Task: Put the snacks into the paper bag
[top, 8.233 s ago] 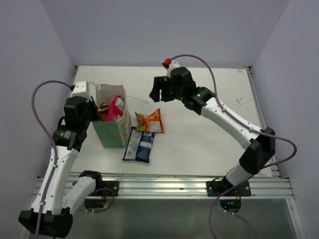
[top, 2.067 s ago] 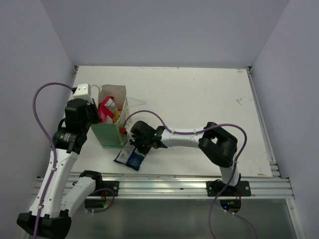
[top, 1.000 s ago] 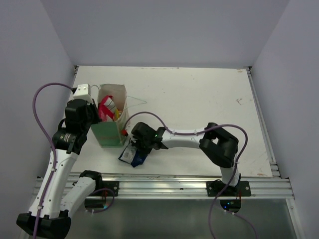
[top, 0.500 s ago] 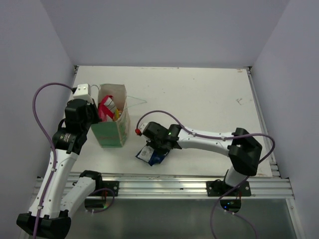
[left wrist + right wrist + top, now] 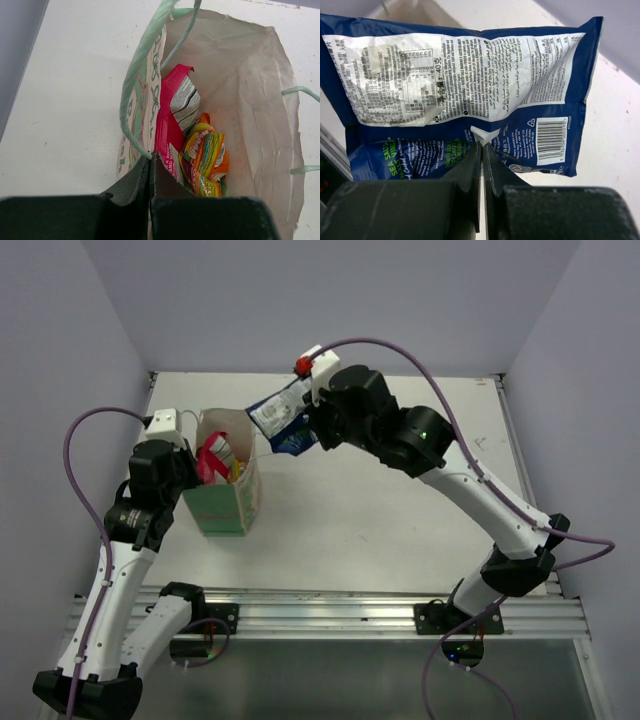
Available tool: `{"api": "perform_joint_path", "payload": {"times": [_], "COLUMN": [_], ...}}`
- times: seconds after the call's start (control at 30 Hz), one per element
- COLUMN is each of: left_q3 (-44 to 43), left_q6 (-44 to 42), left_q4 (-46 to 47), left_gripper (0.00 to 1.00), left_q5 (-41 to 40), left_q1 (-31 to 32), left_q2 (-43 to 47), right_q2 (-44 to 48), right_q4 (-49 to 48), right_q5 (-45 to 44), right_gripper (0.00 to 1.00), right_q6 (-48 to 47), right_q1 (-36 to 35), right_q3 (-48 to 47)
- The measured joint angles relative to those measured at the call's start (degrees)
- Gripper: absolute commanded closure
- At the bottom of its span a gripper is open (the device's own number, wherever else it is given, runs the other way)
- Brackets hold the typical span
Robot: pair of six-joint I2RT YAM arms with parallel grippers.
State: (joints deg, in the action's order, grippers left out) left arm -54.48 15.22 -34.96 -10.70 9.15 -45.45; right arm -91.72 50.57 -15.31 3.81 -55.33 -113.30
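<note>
Near the left edge of the bench [image 5: 400, 502], the left fingers [image 5: 131, 186] pinch the left rim of the upright paper bag [image 5: 226, 510], which holds a pink packet [image 5: 168, 125] and an orange packet [image 5: 206, 150]. To its right, the right fingers [image 5: 466, 175] clamp a blue-and-white packet [image 5: 280, 420] in the air beside the bag's mouth.

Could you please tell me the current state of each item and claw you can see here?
paper bag: upright, mouth open, near rim pinched.
magenta packet: inside the bag, standing on end.
orange packet: inside the bag, beside the magenta one.
blue-and-white packet: held in the air by one edge, not yet in the bag.
left claw: shut on the bag's rim.
right claw: shut on the blue-and-white packet.
</note>
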Motion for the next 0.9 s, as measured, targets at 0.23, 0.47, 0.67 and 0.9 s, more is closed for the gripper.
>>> {"api": "perform_joint_path", "payload": {"times": [0.23, 0.47, 0.67, 0.9], "left_q3": [0.0, 0.0, 0.0, 0.0], "left_q6": [0.0, 0.0, 0.0, 0.0], "left_q4": [-0.1, -0.2, -0.3, -0.3], "left_gripper": [1.00, 1.00, 1.00, 1.00], "left_q5": [0.0, 0.0, -0.2, -0.3], "left_q1": [0.0, 0.0, 0.0, 0.0], "left_q2": [0.0, 0.0, 0.1, 0.1], "right_q2": [-9.0, -26.7, -33.6, -31.9], "right_q4": [-8.9, -20.5, -22.8, -22.3], "right_q5": [9.6, 26.1, 34.5, 37.8], "right_gripper": [1.00, 1.00, 1.00, 1.00], "right_q6": [3.0, 13.6, 21.0, 23.2], "right_q1": [4.4, 4.6, 4.2, 3.1], "right_q3": [-14.2, -22.9, -22.2, -16.1]}}
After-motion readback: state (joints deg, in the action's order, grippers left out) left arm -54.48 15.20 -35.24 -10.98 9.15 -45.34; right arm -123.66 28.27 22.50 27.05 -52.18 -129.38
